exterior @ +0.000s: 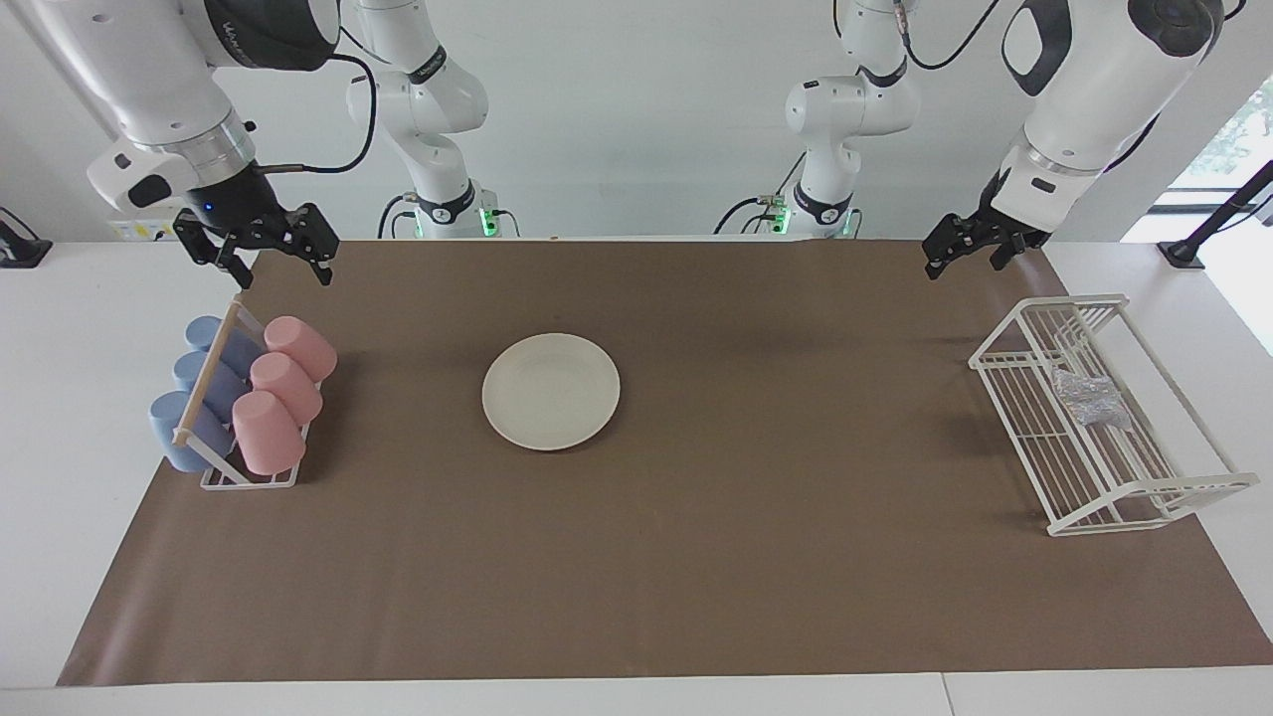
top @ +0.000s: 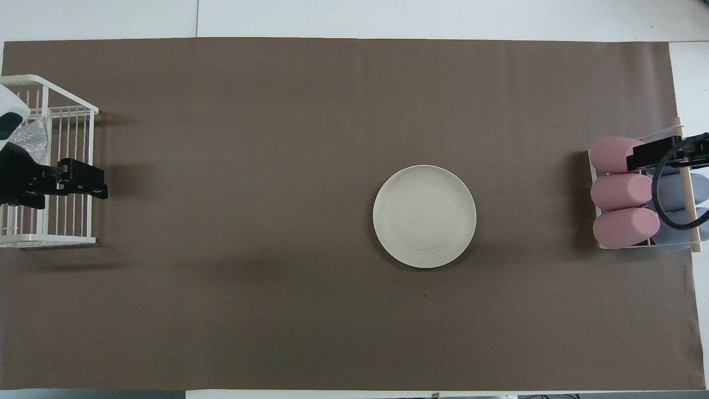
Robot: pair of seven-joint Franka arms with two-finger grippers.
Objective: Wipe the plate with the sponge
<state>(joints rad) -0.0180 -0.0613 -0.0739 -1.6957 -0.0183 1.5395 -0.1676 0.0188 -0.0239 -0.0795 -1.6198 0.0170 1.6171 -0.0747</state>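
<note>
Two arms hang raised at either end of a desk (exterior: 60, 418) covered by a brown mat (exterior: 696, 577), and neither holds anything. Starting at the right arm's end, the right gripper (exterior: 261, 251) hovers with its jaws spread wide and empty above the mat's short end, over a cup rack (exterior: 249, 475). That rack carries three blue cups (exterior: 182, 430) and three pink cups (exterior: 267, 432), all lying tilted on their sides in two rows. Near the middle of the mat, somewhat toward the right arm's end, the plate (exterior: 551, 391) lies flat and bare, well apart from both racks. At the left arm's end stands a white wire rack (exterior: 1094, 467), and the sponge (exterior: 1092, 400), silvery and wrinkled, rests inside it on the wire floor. The left gripper (exterior: 980, 246) hangs over the mat's edge at the robot-side end of that wire rack, clear of the sponge, its jaws likewise released and empty.
</note>
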